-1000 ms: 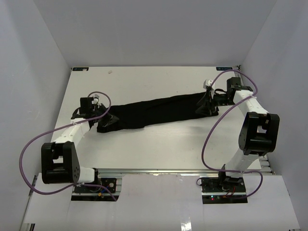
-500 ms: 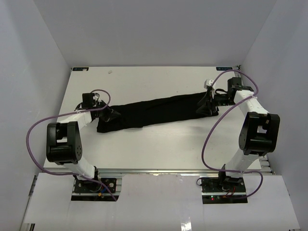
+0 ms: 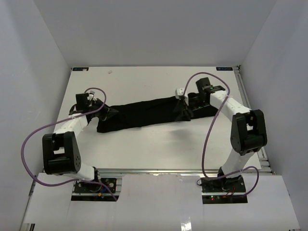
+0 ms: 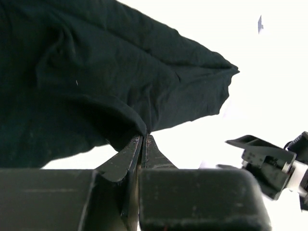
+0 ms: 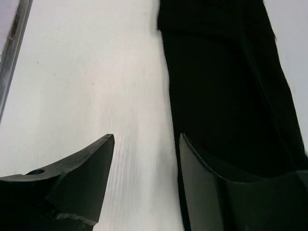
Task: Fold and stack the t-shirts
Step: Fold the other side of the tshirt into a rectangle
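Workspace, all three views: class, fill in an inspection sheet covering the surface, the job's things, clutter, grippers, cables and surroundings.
Surface: white table, flat and matte.
Job's things: one black t-shirt, lying in a long narrow band across the table from left to right; not yet a folded stack.
Clutter: a small scrap on the table behind the t-shirt, toward the left.
Grippers: left gripper shut on the t-shirt's edge at its left end; right gripper open, raised, right of the band's middle, one finger over fabric and one over bare table.
Cables: a purple cable loops loosely off each arm.
Surroundings: plain grey walls on three sides.
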### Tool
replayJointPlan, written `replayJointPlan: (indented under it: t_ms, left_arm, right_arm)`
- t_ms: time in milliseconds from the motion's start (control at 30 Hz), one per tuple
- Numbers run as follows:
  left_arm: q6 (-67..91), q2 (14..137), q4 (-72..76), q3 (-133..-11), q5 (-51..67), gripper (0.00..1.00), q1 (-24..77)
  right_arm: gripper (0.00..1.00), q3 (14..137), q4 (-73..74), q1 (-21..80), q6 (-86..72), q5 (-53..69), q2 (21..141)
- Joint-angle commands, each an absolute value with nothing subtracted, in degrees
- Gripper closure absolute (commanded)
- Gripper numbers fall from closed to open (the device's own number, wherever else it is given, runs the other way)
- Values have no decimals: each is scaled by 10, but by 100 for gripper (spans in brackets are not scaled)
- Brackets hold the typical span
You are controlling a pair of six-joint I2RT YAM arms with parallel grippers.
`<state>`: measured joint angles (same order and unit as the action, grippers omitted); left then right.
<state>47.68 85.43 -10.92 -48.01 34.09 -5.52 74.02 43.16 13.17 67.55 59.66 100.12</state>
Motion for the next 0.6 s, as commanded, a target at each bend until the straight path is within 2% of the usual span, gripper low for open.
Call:
replayJointPlan:
  t_ms: [0, 267, 367, 567]
  left_arm:
    - [483, 798, -129, -456, 357, 90, -59]
    - [496, 755, -134, -408, 354, 90, -59]
    - [498, 751, -130, -400, 356, 90, -59]
    - [503, 746, -130, -396, 362, 90, -59]
  right_arm:
    - [36, 723, 343, 226, 711, 568, 978]
    - [35, 649, -19, 377, 605, 411, 1005]
    - [36, 622, -100, 403, 577, 379, 1016]
    - [41, 605, -159, 454, 577, 328, 1049]
